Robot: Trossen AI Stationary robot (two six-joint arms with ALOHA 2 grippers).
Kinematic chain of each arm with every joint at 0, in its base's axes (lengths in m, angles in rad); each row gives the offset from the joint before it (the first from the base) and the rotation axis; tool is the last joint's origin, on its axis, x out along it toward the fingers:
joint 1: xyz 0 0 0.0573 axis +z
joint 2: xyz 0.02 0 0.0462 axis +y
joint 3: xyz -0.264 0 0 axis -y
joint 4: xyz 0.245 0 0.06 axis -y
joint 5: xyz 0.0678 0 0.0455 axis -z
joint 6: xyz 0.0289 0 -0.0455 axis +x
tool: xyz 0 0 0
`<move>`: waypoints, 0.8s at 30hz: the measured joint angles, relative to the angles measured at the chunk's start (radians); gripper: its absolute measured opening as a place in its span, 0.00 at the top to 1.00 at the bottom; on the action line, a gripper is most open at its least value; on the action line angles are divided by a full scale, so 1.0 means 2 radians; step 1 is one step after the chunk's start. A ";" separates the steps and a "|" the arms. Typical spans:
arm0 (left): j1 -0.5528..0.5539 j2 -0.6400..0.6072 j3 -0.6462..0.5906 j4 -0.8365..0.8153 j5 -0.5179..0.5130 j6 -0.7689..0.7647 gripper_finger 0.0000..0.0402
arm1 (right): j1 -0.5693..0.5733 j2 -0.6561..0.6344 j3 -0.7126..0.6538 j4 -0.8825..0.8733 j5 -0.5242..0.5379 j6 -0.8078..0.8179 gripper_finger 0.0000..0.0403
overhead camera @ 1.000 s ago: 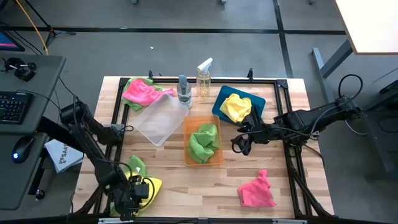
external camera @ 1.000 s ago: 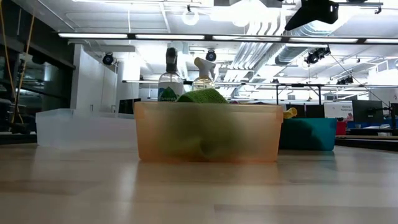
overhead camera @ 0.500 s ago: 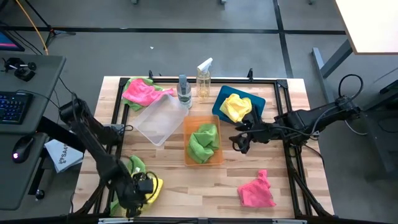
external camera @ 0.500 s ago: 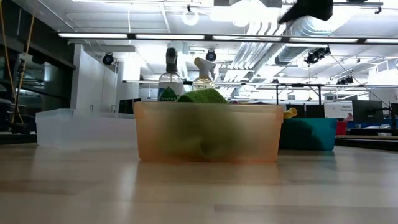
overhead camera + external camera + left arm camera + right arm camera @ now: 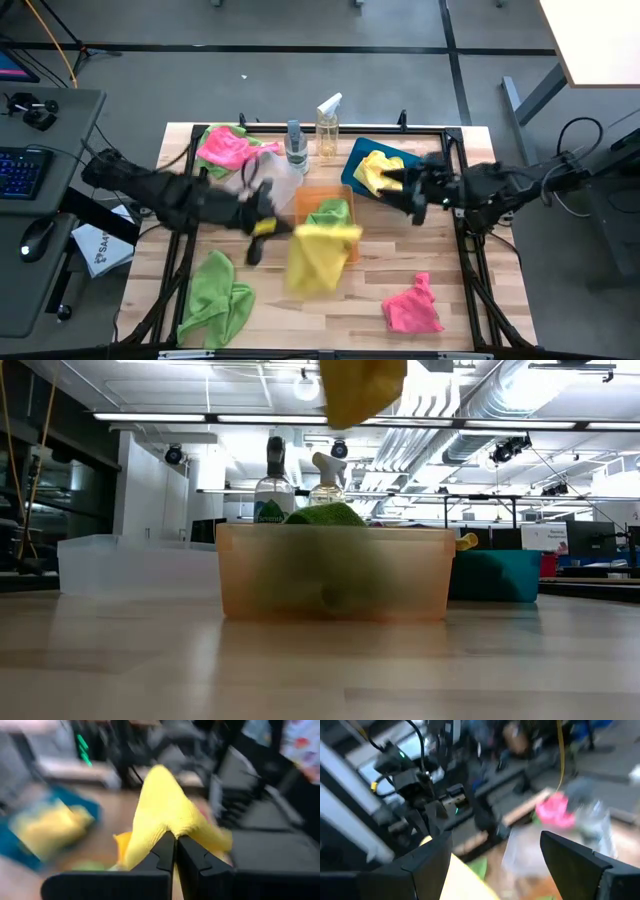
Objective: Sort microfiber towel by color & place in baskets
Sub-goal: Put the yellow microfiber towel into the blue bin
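Note:
My left gripper (image 5: pixel 262 228) is raised over the table's middle, just left of the orange basket (image 5: pixel 350 250), and is shut on a yellow towel (image 5: pixel 318 256). That towel also shows high in the low view (image 5: pixel 360 385). A green towel (image 5: pixel 328 222) lies in the orange basket, another yellow towel (image 5: pixel 378 172) in the blue basket (image 5: pixel 415 160). The clear basket (image 5: pixel 250 195) holds no towel that I can see. A green towel (image 5: pixel 215 300) and a pink towel (image 5: pixel 412 308) lie on the table. My right gripper (image 5: pixel 415 195) hovers open by the blue basket. My left gripper pinches a bunched fold of the yellow towel (image 5: pixel 167 827) between its two fingertips (image 5: pixel 162 851). The towel is lifted clear of the table and trails away from the fingers toward the table's right.
Two spray bottles (image 5: pixel 296 145) (image 5: pixel 328 125) stand at the far edge. A pink and green towel pile (image 5: pixel 230 147) lies at the far left corner. A black frame rail (image 5: pixel 455 190) runs along the table's sides. Bare wood lies between the near towels.
My left gripper has risen from the near left corner and swung fast toward the table's middle and the orange basket, carrying the yellow towel up clear. The green towel stayed on the table there. My right gripper has moved toward the far right, beside the blue basket.

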 joint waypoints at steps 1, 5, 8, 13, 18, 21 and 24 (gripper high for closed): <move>0.024 0.003 0.007 0.018 0.000 0.034 1.00 | 0.000 -0.007 0.000 0.007 0.014 -0.011 0.26; 0.111 0.021 0.011 0.122 0.016 0.128 1.00 | -0.001 -0.034 0.000 0.016 0.071 -0.042 0.26; 0.167 0.047 0.011 0.195 0.063 0.148 1.00 | -0.001 -0.050 0.000 0.015 0.109 -0.054 0.26; 0.228 0.112 0.011 0.318 0.126 0.135 1.00 | -0.001 -0.064 0.000 0.015 0.142 -0.079 0.26; 0.263 0.196 0.010 0.474 0.164 0.100 1.00 | -0.001 -0.068 0.000 0.015 0.154 -0.114 0.26; 0.279 0.244 0.010 0.574 0.167 0.091 1.00 | -0.001 -0.068 0.000 0.014 0.153 -0.132 0.26; 0.295 0.289 0.010 0.652 0.163 0.062 1.00 | -0.001 -0.067 0.000 0.011 0.153 -0.141 0.26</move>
